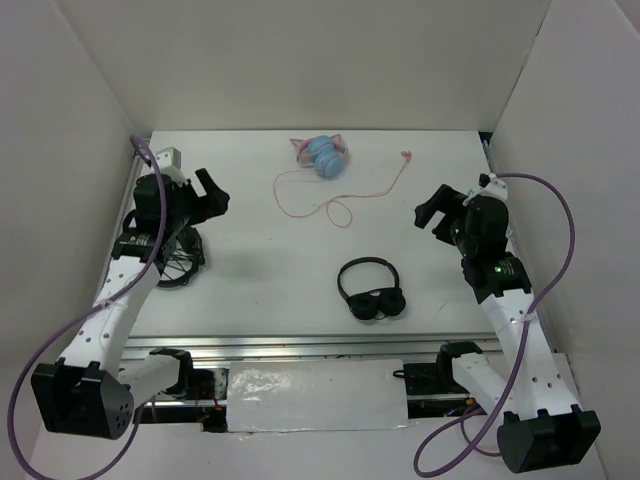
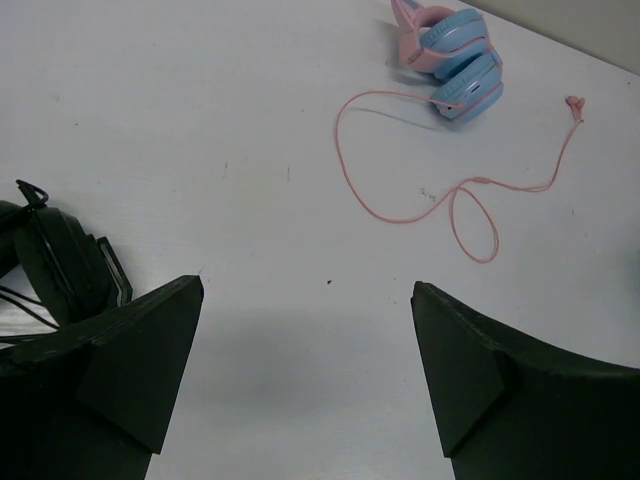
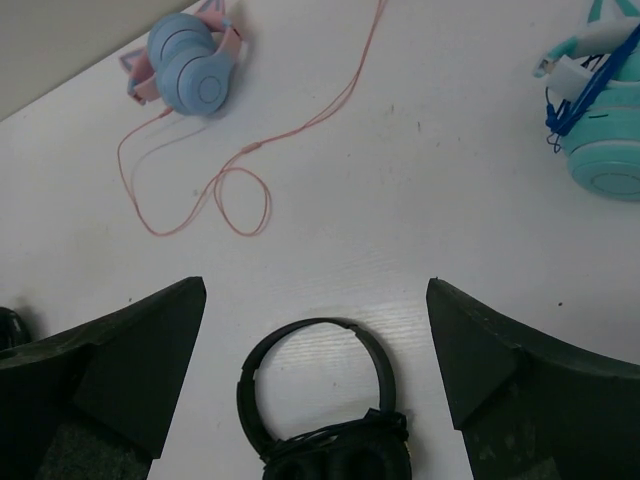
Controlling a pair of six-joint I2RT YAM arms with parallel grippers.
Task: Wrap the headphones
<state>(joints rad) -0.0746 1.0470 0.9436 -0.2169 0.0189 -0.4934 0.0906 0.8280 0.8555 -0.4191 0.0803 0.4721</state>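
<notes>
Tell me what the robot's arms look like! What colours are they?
Both arms are white with black joints: the left arm and the right arm. A purple cable loops along each one. The left end effector and right end effector are black, each with two wedge-shaped fingers. A tiny green light glows on the right arm.

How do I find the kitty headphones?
Look at the white table, at its far edge. The headphones lie there, with a thin pink cable trailing toward the middle. Unlike the black headphones nearer the front, they have light-blue cups and pink cat ears.
</notes>
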